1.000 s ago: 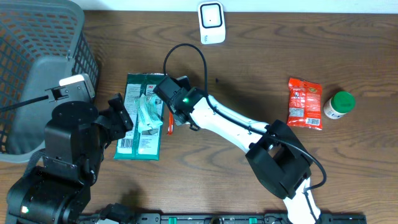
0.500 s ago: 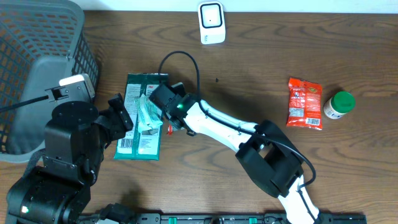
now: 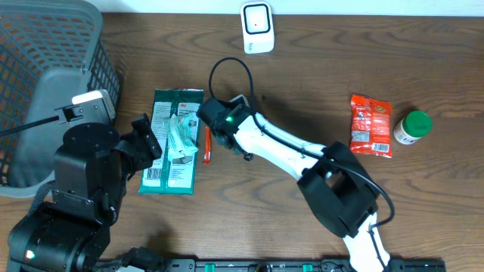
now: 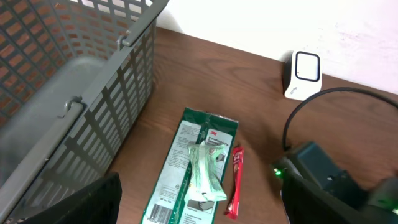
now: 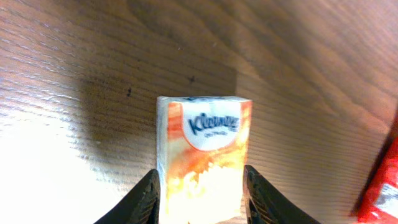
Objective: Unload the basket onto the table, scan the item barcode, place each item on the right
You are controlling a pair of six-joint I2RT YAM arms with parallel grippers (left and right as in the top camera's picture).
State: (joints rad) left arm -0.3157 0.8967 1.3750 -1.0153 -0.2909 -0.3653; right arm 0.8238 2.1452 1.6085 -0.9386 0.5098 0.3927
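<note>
A white and orange Kleenex tissue pack (image 5: 202, 155) lies under my right gripper (image 5: 200, 205), and both dark fingers are above it, not yet closed on it. From overhead the right gripper (image 3: 225, 121) hides the pack; it lies on the table just right of a green 3M package (image 3: 172, 143) and a thin red stick (image 3: 206, 145). The white barcode scanner (image 3: 256, 27) stands at the table's far edge, well beyond the gripper. My left gripper (image 4: 199, 208) is open high above the table, just left of the green package (image 4: 193, 168), holding nothing.
A grey wire basket (image 3: 45, 75) takes up the far left. A red snack bag (image 3: 370, 125) and a green-capped bottle (image 3: 412, 127) lie at the right. The right arm's black cable loops above its wrist (image 3: 231, 68).
My right gripper swung left over the red stick, then back to the right, uncovering the stick. The left arm, green package and scanner have not moved.
</note>
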